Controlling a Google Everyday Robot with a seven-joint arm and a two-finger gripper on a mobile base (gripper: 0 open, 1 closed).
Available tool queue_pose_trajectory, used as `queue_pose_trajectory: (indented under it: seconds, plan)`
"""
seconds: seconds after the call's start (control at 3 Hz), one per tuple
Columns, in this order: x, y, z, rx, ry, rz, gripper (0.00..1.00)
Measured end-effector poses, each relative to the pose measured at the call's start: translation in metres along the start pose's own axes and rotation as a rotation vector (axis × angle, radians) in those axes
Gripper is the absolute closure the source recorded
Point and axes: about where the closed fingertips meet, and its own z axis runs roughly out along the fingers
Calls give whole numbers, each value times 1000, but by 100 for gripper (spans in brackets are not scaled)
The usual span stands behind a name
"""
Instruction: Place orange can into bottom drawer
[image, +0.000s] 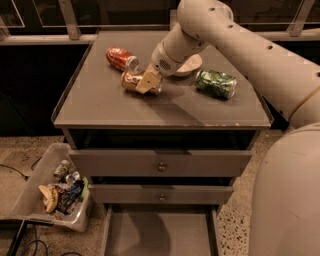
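The orange can (131, 80) lies on its side on the cabinet top (100, 107), just in front of a red can (120, 57). My gripper (146, 83) is down at the orange can's right part, with one pale finger (148, 81) lying across it. The bottom drawer (160, 234) is pulled out below the cabinet, an empty grey tray.
A green can (216, 83) lies on its side at the right of the top. A white bowl (188, 65) sits behind my arm. Two upper drawers (161, 163) with knobs are closed. A clear bin (50, 187) of litter stands on the floor at left.
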Motion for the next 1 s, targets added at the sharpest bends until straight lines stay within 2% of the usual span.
queue_pose_trajectory:
  seconds: [0.33, 0.67, 1.0]
  plan:
    - [0, 0, 0, 0, 0, 0, 100]
    - [-6, 0, -3, -7, 16, -36, 100]
    - [-12, 7, -33, -18, -11, -78, 100]
